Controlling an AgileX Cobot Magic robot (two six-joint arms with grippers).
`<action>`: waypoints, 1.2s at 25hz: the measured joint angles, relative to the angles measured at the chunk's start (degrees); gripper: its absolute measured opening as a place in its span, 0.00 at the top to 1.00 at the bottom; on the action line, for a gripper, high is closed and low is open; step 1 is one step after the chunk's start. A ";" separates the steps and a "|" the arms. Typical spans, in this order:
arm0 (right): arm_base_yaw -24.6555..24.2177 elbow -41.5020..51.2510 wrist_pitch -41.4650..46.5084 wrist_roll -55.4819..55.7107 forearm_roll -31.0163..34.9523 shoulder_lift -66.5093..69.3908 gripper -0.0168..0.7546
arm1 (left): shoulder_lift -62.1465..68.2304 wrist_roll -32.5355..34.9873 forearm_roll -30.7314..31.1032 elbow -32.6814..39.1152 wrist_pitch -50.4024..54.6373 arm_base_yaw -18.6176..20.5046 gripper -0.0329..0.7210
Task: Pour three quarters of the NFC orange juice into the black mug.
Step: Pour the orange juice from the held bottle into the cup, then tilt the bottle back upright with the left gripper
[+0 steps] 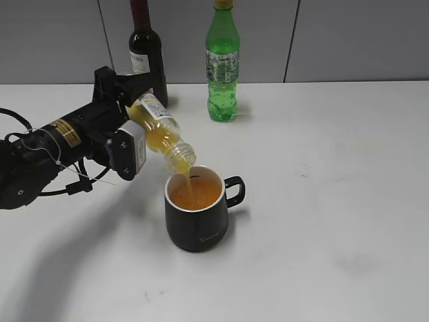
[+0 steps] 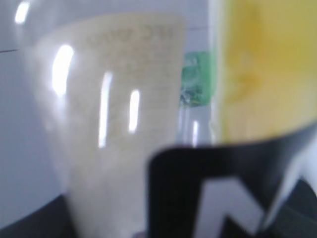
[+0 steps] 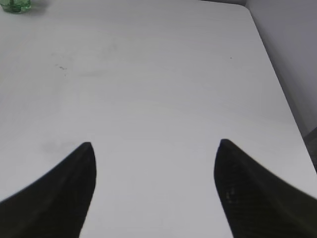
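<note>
My left gripper (image 1: 134, 131) is shut on the NFC orange juice bottle (image 1: 161, 129) and holds it tilted, neck down to the right, over the black mug (image 1: 199, 221). A stream of juice runs from the neck into the mug, which holds orange juice well up its cream interior. In the left wrist view the bottle (image 2: 257, 74) fills the frame, blurred, with its black label low down. My right gripper (image 3: 154, 144) is open and empty above bare table; it does not show in the exterior view.
A dark wine bottle (image 1: 147, 50) and a green plastic bottle (image 1: 222, 64) stand at the back of the white table (image 1: 335, 201), behind the mug. The green bottle's base shows in the right wrist view (image 3: 15, 5). The table's right edge (image 3: 277, 74) is near.
</note>
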 joint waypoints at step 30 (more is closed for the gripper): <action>0.00 0.00 0.00 0.00 0.00 0.00 0.25 | 0.00 -63.33 -4.06 -0.11 0.00 0.00 0.33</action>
